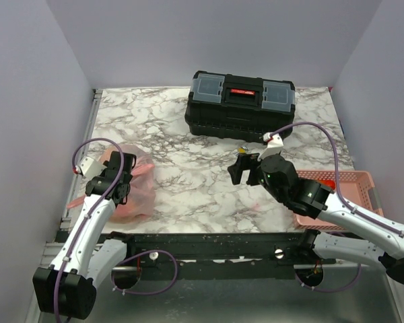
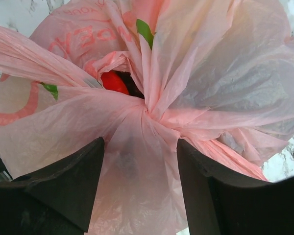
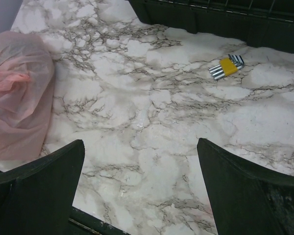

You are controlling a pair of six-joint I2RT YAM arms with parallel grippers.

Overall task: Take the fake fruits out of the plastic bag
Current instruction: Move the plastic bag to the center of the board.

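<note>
Pink crinkled film is filling my left wrist feed: the plastic bag (image 2: 196,83) is lying on the near left part of the marble table (image 1: 188,188), and I am holding the left gripper (image 2: 139,161) right over its bunched mouth.

Are the jaws biting on it?

They are standing apart, one finger on each side of the gathered folds, with the plastic spreading across the gap between them. Whether the pads are pressing on it, I am not able to tell from here.

What is showing inside?

Only one of the fake fruits (image 2: 112,82) is showing, a glossy red piece peeking through an opening in the folds, with a dark shape (image 2: 132,87) sitting just beside it. The film is covering everything else. The green patches (image 2: 144,30) are reading as print on the bag itself.

And the right arm?

The right gripper (image 3: 141,147) is hovering over bare marble near the middle of the table, well apart from the bag, its jaws spreading wide and holding nothing. Beyond it a hex key set (image 3: 226,66) in a yellow holder is lying near the black toolbox (image 1: 241,104) at the far side, and a pink slotted basket (image 1: 353,176) is sitting at the near right edge, partly under that arm.
</note>
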